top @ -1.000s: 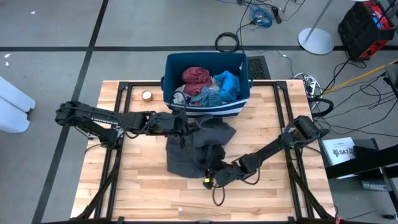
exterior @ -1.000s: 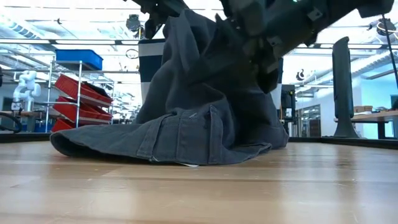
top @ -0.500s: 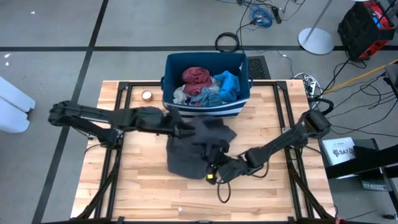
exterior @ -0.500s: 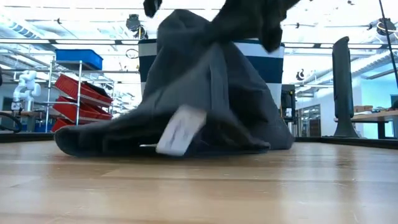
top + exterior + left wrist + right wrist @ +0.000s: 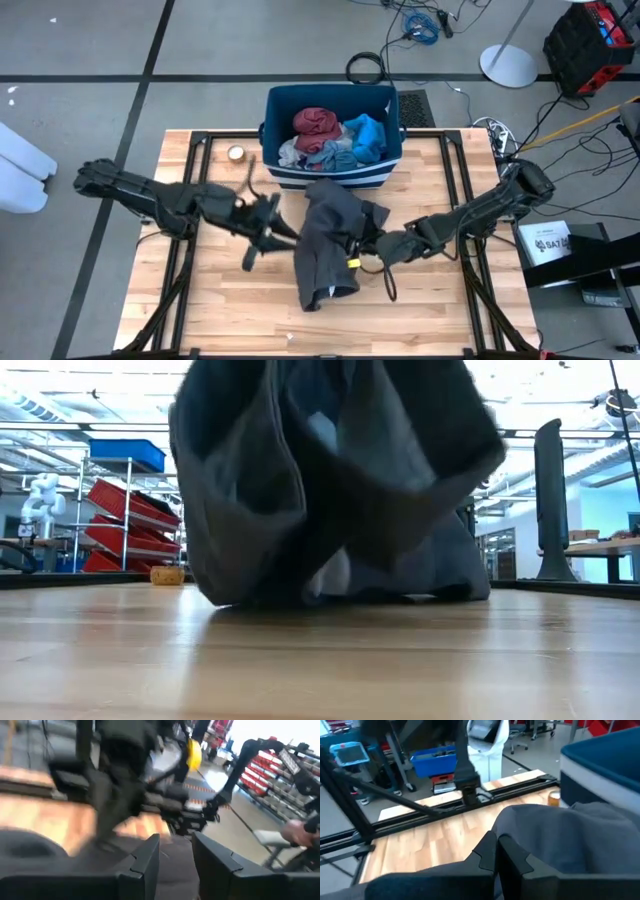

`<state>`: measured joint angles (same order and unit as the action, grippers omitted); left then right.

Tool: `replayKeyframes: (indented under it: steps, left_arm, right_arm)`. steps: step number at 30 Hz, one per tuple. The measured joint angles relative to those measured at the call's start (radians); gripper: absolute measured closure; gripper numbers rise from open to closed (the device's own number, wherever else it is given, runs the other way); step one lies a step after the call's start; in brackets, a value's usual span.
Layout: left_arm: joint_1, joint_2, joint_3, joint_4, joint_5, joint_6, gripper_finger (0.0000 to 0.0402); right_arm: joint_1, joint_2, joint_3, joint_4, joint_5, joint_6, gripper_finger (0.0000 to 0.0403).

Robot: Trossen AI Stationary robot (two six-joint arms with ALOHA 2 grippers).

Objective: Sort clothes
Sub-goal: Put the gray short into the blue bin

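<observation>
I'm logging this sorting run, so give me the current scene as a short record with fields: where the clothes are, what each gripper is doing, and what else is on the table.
dark grey garment: held up in front of the bin by the right gripper, its lower end at the table
right gripper: shut on the dark grey garment's edge
left gripper: open, beside the garment, holding nothing
bin: at the table's far edge, holding maroon, bright blue and blue-grey pieces
other: small round object left of the bin
</observation>
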<state>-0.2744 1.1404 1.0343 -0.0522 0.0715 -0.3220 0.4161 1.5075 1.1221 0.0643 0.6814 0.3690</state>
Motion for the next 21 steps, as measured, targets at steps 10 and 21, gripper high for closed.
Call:
replayKeyframes:
  steps: [10,21]
  left_arm:
    - [-0.103,0.121,-0.002,-0.013,-0.024,0.134,0.0278]
    - [-0.127,0.127,-0.001,-0.064,-0.079,0.485,0.0278]
  right_arm:
    - [-0.047,-0.015,0.0,0.03,-0.008,-0.071,0.0403]
    - [-0.052,-0.015,0.0,0.016,-0.059,-0.074,0.0403]
